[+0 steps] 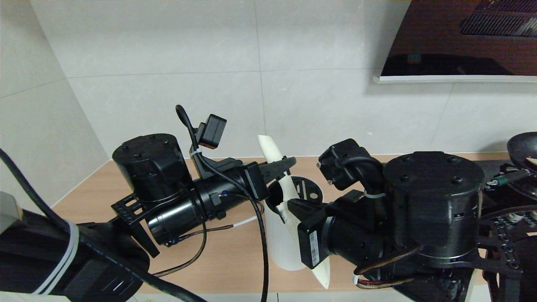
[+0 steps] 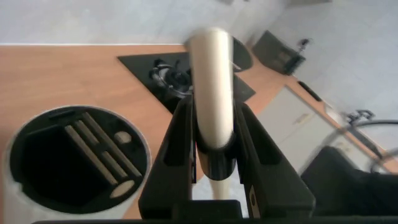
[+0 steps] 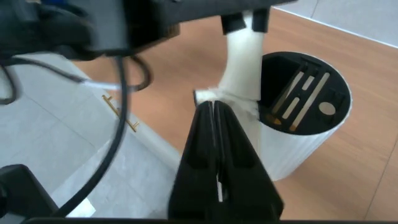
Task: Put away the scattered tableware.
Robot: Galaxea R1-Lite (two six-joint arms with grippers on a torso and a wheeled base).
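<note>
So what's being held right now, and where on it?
A cream utensil: the left gripper clamps it near its upper end, the right gripper around its middle.

The cream utensil (image 1: 270,152) looks smooth plastic, the white holder (image 1: 285,247) ribbed, the countertop (image 1: 235,256) matt wood.

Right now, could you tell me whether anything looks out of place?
Yes: the left tool and right tool both clamp one cream utensil, slanted outside the holder, not in it.
</note>
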